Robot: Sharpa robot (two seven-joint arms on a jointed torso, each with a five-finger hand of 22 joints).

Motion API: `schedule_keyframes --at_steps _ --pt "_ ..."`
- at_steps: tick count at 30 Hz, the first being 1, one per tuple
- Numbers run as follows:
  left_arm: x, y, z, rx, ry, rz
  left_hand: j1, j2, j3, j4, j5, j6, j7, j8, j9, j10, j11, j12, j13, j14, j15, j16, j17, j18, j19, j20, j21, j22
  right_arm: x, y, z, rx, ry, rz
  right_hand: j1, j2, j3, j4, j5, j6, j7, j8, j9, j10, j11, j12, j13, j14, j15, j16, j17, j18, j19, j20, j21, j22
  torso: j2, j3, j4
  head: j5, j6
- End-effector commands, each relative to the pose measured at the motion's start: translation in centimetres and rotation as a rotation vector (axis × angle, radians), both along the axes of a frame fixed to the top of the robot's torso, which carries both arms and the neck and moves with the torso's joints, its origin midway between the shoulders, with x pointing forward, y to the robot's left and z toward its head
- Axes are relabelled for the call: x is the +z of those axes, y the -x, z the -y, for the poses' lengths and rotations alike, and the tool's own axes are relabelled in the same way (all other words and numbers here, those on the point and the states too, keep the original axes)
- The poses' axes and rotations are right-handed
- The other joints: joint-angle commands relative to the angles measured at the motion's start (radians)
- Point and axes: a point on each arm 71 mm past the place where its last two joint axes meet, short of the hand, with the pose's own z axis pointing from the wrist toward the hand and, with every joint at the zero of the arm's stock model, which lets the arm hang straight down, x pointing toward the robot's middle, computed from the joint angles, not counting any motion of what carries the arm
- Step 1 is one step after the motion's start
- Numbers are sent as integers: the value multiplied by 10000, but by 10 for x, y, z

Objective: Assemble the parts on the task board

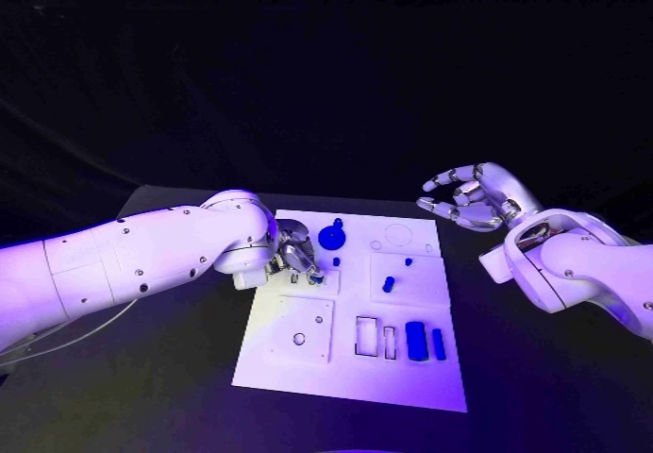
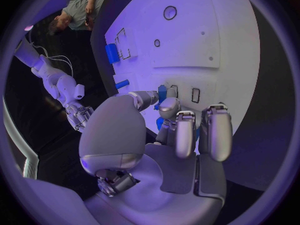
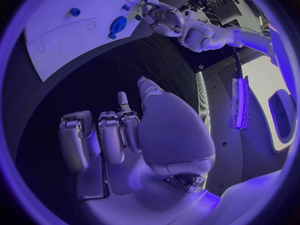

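Observation:
The white task board [image 1: 307,373] lies in the middle of the black table. My left hand [image 1: 293,253] hovers low over its far left part and pinches a small blue part [image 1: 316,275] between thumb and a finger; in the left wrist view that small blue part [image 2: 162,92] sits at the fingertips, beside a rectangular slot [image 2: 195,95]. A round blue part with a knob [image 1: 333,234] stands just beyond. Small blue pegs [image 1: 388,282] stand mid-board. Two blue blocks [image 1: 415,340] lie near the front right. My right hand [image 1: 470,196] hangs empty off the far right corner, fingers loosely curved and apart.
Several empty recesses mark the board: a ring outline [image 1: 399,233] at the far right, rectangular slots [image 1: 367,336] next to the blue blocks, and a square plate with holes [image 1: 302,330] at the front left. Black table [image 1: 544,377] surrounds the board.

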Motion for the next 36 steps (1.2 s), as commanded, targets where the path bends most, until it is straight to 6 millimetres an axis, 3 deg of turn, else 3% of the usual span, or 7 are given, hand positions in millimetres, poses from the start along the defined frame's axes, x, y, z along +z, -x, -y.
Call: schedule_keyframes --at_steps 1,10,19,36 --pt "3 1 1 252 645 57 -75 77 1501 -1512 143 -4 -13 58 164 90 -22 51 29 1040 8 35 2634 -193 193 13 31 690 0 0 -1 129 97 13 37 40 52 13 42 64 -15 57 3 34 -46 -7 1513 978 -84 -37 2373 -144 1046 -99 54 2629 6 -2 2 13 2" --pt "6 2 -5 448 686 686 -311 1 1781 -1860 686 120 -38 178 296 195 -57 128 102 1040 -19 35 2634 -198 208 -15 53 732 -1 0 0 119 112 -18 6 39 47 28 46 71 -17 67 3 38 -48 -6 1515 980 -87 -35 2380 -144 1046 -102 54 2629 8 7 16 41 -32" --pt "4 6 -5 182 155 1048 -527 -98 1879 -2063 1197 209 -75 291 381 278 -92 204 169 1040 -49 35 2634 -202 216 -43 68 763 -2 1 0 132 116 -40 -19 38 43 37 49 75 -19 72 3 41 -50 -4 1516 978 -88 -37 2372 -144 1046 -104 54 2629 10 -8 2 82 -69" --pt "-4 7 -4 52 -482 1034 -635 -139 1849 -2097 1331 253 -102 364 416 333 -112 261 214 1040 -64 35 2634 -208 228 -55 83 794 -3 1 0 147 115 -52 -44 44 42 43 58 78 -21 78 2 37 -52 -8 1511 978 -90 -38 2370 -144 1046 -106 54 2629 12 -12 -13 100 -95"
